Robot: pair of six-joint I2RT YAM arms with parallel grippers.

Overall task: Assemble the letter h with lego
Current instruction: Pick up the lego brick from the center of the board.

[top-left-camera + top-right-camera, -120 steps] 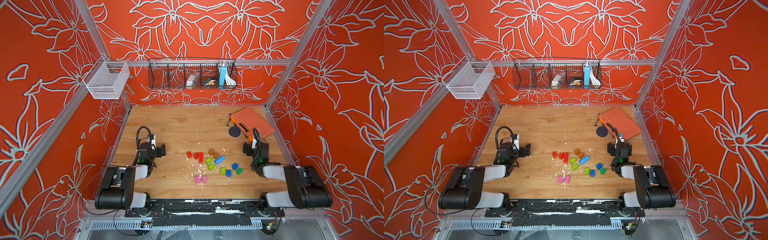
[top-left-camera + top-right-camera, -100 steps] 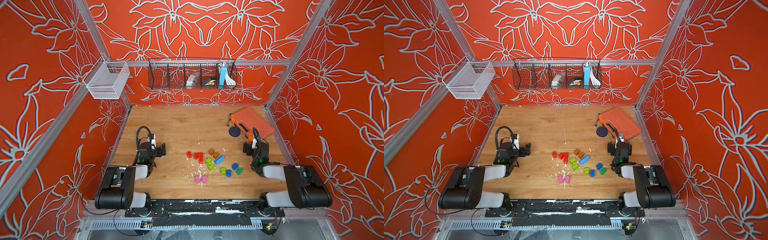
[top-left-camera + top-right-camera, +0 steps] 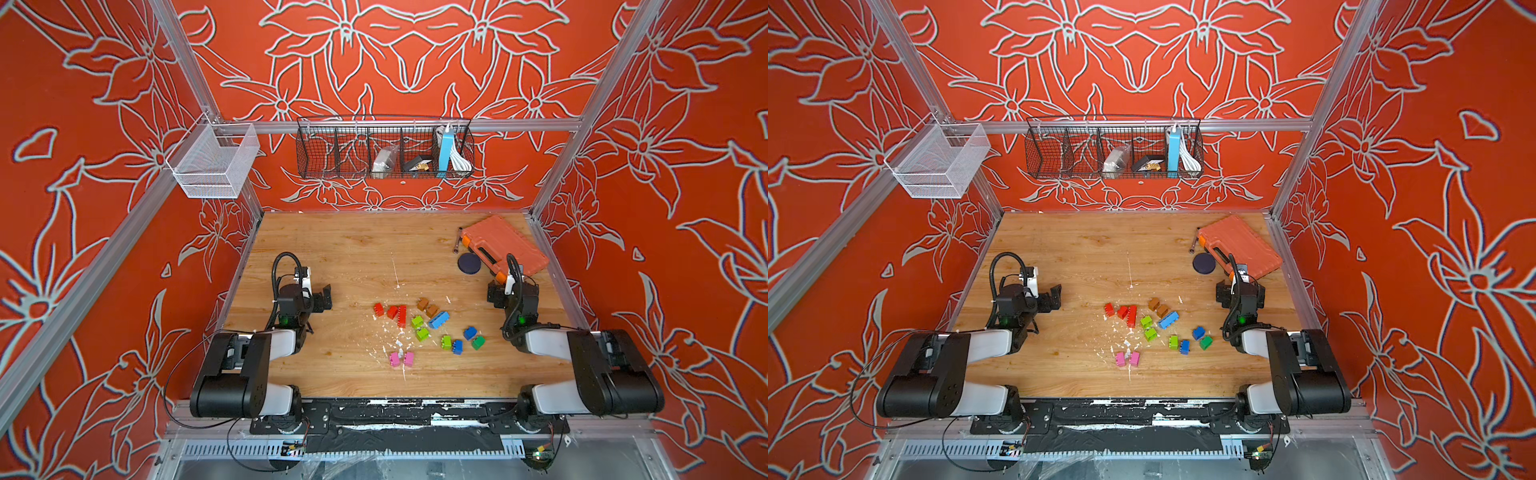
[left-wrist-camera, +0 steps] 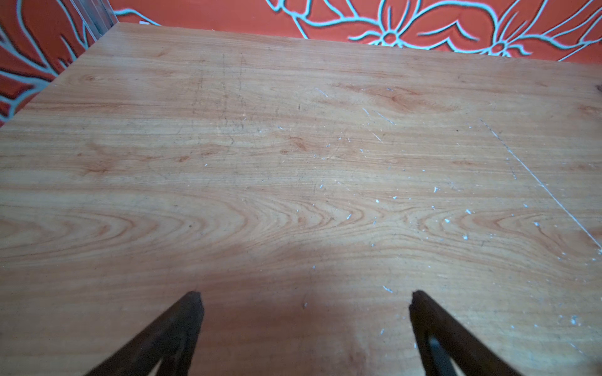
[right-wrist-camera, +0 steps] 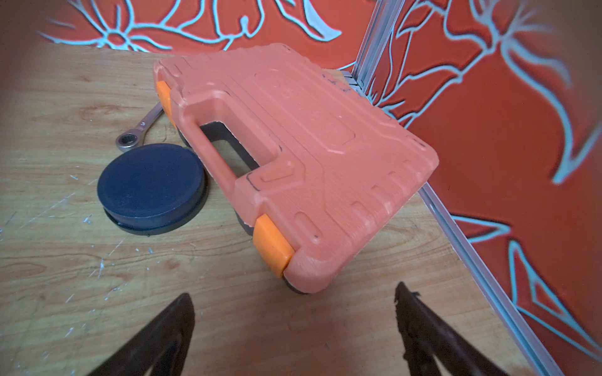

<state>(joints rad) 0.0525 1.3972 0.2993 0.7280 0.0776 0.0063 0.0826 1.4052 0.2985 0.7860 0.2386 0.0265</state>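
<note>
The lego lies loose in the middle of the wooden table in both top views: red bricks, brown ones, a long blue brick, lime green cubes, small blue cubes, a dark green cube and two pink ones. My left gripper rests low at the table's left, open over bare wood. At the right, my right gripper is open too, with nothing between its fingers. No brick shows in either wrist view.
An orange ribbed tool case lies at the back right, just beyond my right gripper. Beside it are a dark round disc and a wrench. Wire baskets hang on the back wall. White flecks dot the table near the bricks.
</note>
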